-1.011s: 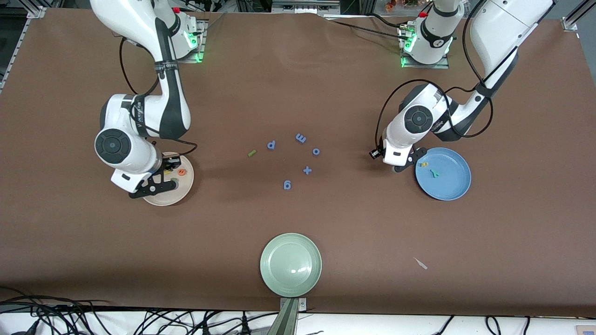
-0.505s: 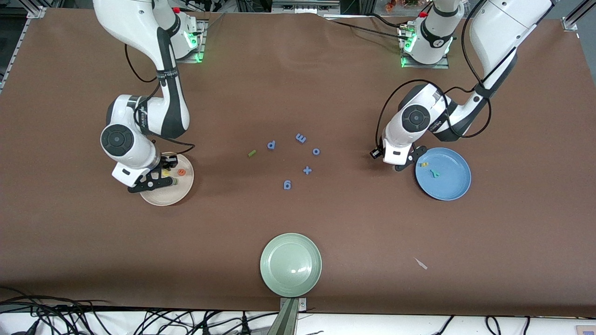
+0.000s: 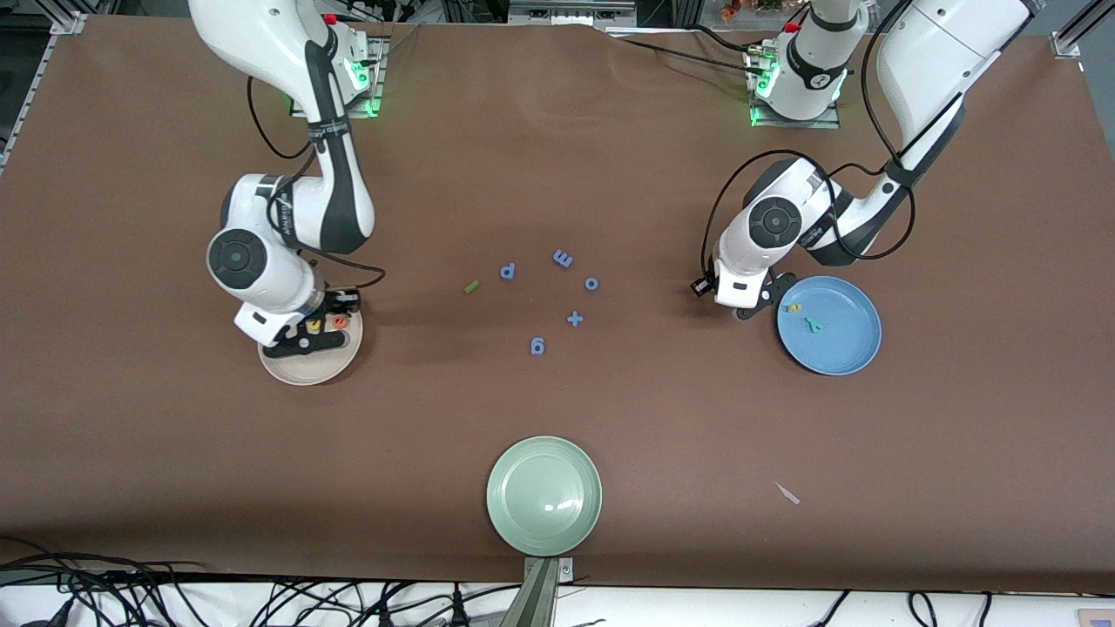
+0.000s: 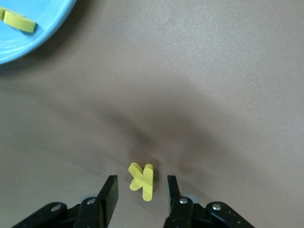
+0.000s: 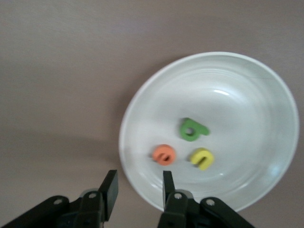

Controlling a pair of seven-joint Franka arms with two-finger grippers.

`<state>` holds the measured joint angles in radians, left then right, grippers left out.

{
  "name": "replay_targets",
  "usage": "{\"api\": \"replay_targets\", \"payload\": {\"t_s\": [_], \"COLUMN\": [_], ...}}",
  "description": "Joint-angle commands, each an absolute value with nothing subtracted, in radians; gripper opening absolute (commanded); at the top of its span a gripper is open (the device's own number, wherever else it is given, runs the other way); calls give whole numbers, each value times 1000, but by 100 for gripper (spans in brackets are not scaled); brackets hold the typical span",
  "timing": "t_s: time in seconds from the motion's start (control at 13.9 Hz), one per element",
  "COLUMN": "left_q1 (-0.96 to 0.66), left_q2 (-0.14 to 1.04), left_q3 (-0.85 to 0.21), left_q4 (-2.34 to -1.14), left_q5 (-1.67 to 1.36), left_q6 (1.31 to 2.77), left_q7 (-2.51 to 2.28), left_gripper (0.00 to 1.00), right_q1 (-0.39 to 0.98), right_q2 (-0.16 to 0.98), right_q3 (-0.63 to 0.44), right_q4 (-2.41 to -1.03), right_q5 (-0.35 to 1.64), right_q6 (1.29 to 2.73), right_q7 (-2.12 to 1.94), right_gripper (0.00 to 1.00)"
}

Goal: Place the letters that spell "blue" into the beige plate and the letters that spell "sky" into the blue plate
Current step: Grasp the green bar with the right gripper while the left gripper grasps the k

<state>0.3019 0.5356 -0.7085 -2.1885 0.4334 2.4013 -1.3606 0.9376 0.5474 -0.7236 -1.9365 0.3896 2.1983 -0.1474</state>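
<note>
the left gripper [image 4: 138,194], jaws parted and empty, straddles the yellow foam "k" [image 4: 142,181] on the table by the round blue plate's [image 3: 843,348] rim; next, close and lift. the right gripper [image 5: 136,190], empty and open, hangs over the cream-beige plate's [image 5: 142,109] edge.

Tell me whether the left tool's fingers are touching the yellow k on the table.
Apart. The left wrist view shows the yellow k lying between the left tool fingers, with brown table visible on either side of it.
</note>
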Motion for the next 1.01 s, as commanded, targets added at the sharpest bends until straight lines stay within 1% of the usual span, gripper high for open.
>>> {"api": "replay_targets", "payload": {"t_s": [0.0,0.14,0.22,0.36,0.43,0.51,0.65,0.94], "left_q1": [304,302,302,302,302,302,302,302], "left_q2": [546,552,558,558,560,558,558,560], "left_q3": [-710,-710,-710,-710,-710,-710,-709,-707], "left_q4": [-2191,-2191,-2191,-2191,-2191,-2191,-2191,-2191], "left_q5": [482,482,482,482,482,482,482,483], "left_q6": [2414,2414,2414,2414,2414,2414,2414,2414], "left_q7": [-1397,-1397,-1397,-1397,-1397,-1397,-1397,-1397], "left_gripper": [49,49,48,43,42,39,38,38], "right_q1": [962,989,1005,1035,1043,1043,1045,1048], "right_q2": [526,531,537,548,555,561,584,612], "right_q3": [-669,-623,-600,-566,-555,-534,-497,-486], "right_q4": [-1910,-1898,-1885,-1878,-1878,-1878,-1879,-1887], "right_q5": [403,403,406,407,408,413,420,422], "right_q6": [2174,2190,2198,2232,2262,2284,2328,2350], "right_q7": [10,160,231,366,417,458,509,555], "right_gripper": [46,52,52,53,60,64,65,64]}}
